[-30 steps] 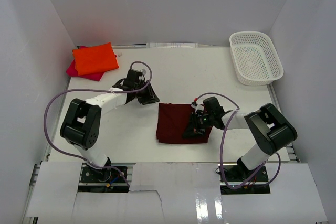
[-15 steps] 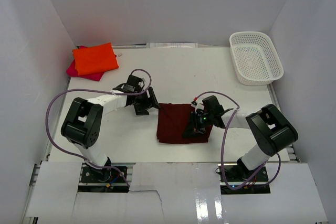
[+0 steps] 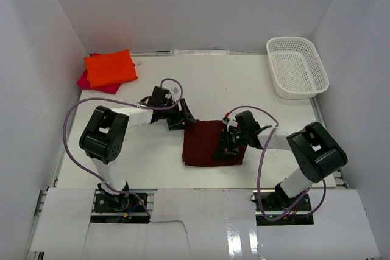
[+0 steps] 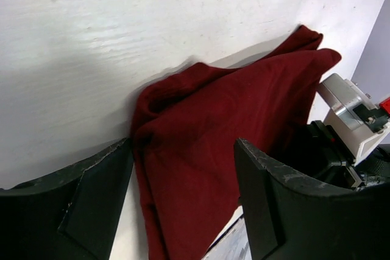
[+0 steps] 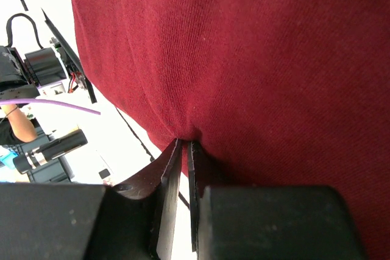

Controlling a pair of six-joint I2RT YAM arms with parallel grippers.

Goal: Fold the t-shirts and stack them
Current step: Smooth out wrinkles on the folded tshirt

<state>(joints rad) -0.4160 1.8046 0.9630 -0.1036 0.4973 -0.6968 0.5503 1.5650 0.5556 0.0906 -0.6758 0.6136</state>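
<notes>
Squaring the dark maroon-red cloth t-shirt (image 3: 204, 144) mid-worktop: right jaws pinch a tuck at the middle of its near part, left jaws gape wide at its far-left corner, holding nothing. Suggest left bites both layers, then lift level toward the bright orange folded t-shirt (image 3: 109, 68) atop the magenta-pink t-shirt (image 3: 91, 83), far-left corner. Layers under right jaws hidden; magenta one mostly covered.
</notes>
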